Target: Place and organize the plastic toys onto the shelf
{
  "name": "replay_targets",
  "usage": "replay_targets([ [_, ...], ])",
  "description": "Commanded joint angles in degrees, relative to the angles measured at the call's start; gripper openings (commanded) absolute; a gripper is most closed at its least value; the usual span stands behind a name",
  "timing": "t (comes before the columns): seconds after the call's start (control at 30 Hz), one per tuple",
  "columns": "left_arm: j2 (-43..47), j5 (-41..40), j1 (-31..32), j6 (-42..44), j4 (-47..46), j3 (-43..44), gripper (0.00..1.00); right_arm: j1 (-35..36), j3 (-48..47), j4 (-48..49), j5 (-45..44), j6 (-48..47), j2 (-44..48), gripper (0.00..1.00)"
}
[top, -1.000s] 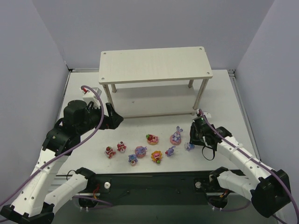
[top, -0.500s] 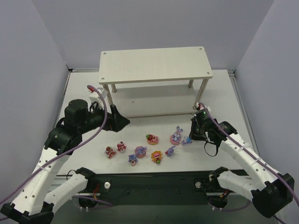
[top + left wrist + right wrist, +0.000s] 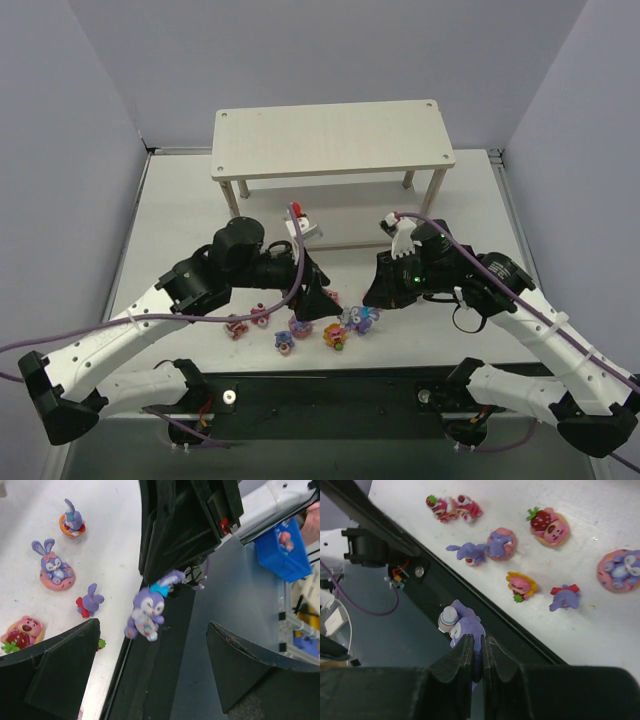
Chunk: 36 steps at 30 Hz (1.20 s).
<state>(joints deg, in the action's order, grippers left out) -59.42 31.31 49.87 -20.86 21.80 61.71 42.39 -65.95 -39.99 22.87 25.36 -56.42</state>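
Observation:
My right gripper (image 3: 476,652) is shut on a purple-blue bunny (image 3: 463,624), held off the table above its near edge; in the top view the gripper (image 3: 372,296) carries the bunny (image 3: 359,319). The left gripper (image 3: 314,298) hovers close beside it, open and empty. In the left wrist view the same bunny (image 3: 149,611) hangs between the wide-open fingers (image 3: 55,670) under the right gripper's black body. Several other toys (image 3: 549,526) lie in a loose row on the white table. The pale wooden shelf (image 3: 330,139) stands at the back with nothing on its top board.
A bunny on a pink donut base (image 3: 56,571), one on an orange base (image 3: 73,522) and a small bunny with a red bow (image 3: 565,598) lie set back from the black front rail (image 3: 330,385). Purple cables trail from both arms. Grey walls close in the sides.
The right gripper shut on a bunny at the row's right end, lifted it and moved left. The left arm swung right from the shelf's left leg to the middle, staying open.

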Motion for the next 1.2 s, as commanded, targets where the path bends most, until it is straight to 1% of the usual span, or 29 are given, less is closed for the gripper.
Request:
replay_targets([
  [0.0, -3.42, -5.29, 4.71, 8.64, 2.97, 6.31, 0.97, 3.57, -3.92, -2.11, 5.42, 1.7, -2.63, 0.0],
  [0.1, -5.44, -3.89, 6.99, 10.31, 4.65, 8.42, 0.97, 4.98, -5.59, -2.29, 6.21, 3.11, -3.69, 0.0],
  [0.2, -6.85, -5.29, 9.71, 12.07, 7.37, 9.83, 0.97, 5.68, -7.34, -2.2, 6.13, 4.43, -4.31, 0.0],
  [0.33, -7.55, -8.19, 11.48, 12.69, 9.14, 9.66, 0.92, 5.68, -8.66, -2.2, 5.87, 6.27, -4.57, 0.0],
  [0.43, -7.29, -10.03, 12.36, 12.6, 8.7, 9.22, 0.87, 5.86, -8.23, -2.2, 5.78, 7.5, -4.48, 0.0],
  [0.47, -7.29, -10.65, 12.45, 12.6, 8.61, 9.13, 0.84, 5.86, -7.97, -2.2, 5.78, 7.94, -4.48, 0.0],
  [0.57, -7.12, -12.84, 13.15, 12.69, 7.64, 8.78, 0.8, 5.95, -7.96, -2.2, 5.87, 9.0, -4.31, 0.0],
  [0.6, -7.03, -13.11, 13.32, 12.69, 7.12, 8.51, 0.75, 5.95, -7.96, -2.2, 5.78, 9.17, -4.22, 0.0],
  [0.67, -7.2, -13.29, 13.5, 12.86, 7.03, 8.42, 0.73, 5.95, -8.23, -2.2, 5.78, 9.88, -4.05, 0.0],
  [0.8, -7.99, -13.03, 13.94, 13.3, 8.08, 8.69, 0.74, 5.95, -8.58, -2.2, 6.22, 10.76, -4.13, 0.0],
  [0.93, -8.61, -11.89, 14.29, 14.01, 8.61, 9.3, 0.81, 6.03, -8.4, -2.11, 6.4, 10.93, -4.22, 0.0],
  [1.03, -9.05, -11.89, 14.38, 14.36, 9.4, 9.3, 0.83, 6.21, -8.4, -2.2, 6.22, 10.93, -4.22, 0.0],
  [1.1, -9.22, -12.24, 14.38, 14.53, 9.83, 9.3, 0.83, 6.12, -8.23, -2.2, 6.13, 10.93, -4.13, 0.0],
  [1.13, -9.22, -12.41, 14.47, 14.53, 10.01, 9.3, 0.79, 6.21, -8.14, -2.2, 6.22, 11.02, -4.05, 0.0],
  [1.17, -9.31, -12.59, 14.38, 14.62, 10.19, 9.3, 0.78, 6.39, -8.14, -2.2, 6.22, 11.11, -4.05, 0.0],
])
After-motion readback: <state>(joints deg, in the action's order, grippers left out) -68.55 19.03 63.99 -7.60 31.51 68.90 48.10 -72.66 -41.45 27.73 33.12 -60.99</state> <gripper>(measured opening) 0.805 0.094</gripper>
